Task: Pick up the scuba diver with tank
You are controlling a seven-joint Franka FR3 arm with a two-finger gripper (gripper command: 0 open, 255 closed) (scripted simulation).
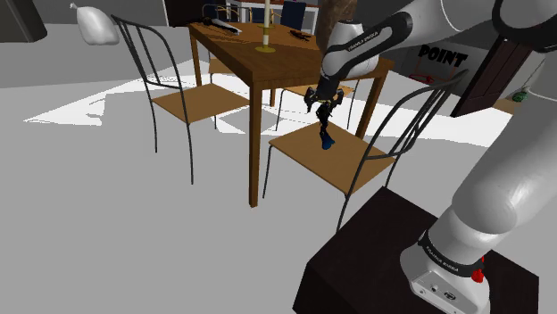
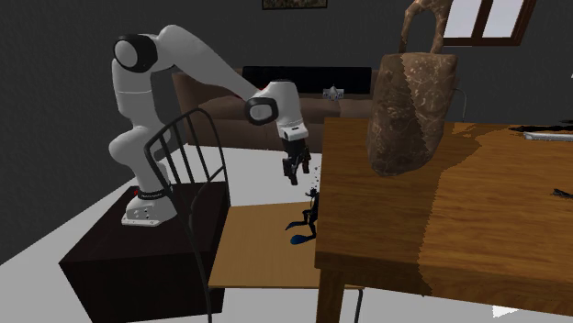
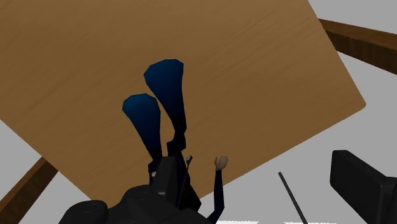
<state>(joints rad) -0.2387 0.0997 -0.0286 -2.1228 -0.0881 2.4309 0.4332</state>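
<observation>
The scuba diver with tank (image 1: 326,136) is a small dark figure with blue fins, standing on the wooden seat of a chair (image 1: 344,165) beside the table. My gripper (image 1: 321,107) hangs just above its head, fingers apart, touching nothing. From the second exterior view the gripper (image 2: 296,172) is a little above the diver (image 2: 308,220), which stands near the seat (image 2: 252,252) edge by the table. In the wrist view the diver (image 3: 167,121) is seen from above, fins pointing away, its dark body low between the fingers (image 3: 362,184) of the open gripper (image 3: 222,200).
The wooden table (image 1: 259,58) rises right beside the chair, carrying a candlestick (image 1: 265,36) and a large brown rock-like sculpture (image 2: 413,105). The chair's wire back (image 1: 402,134) curves up between the seat and my dark stand (image 1: 402,259). More chairs (image 1: 183,103) stand around the table.
</observation>
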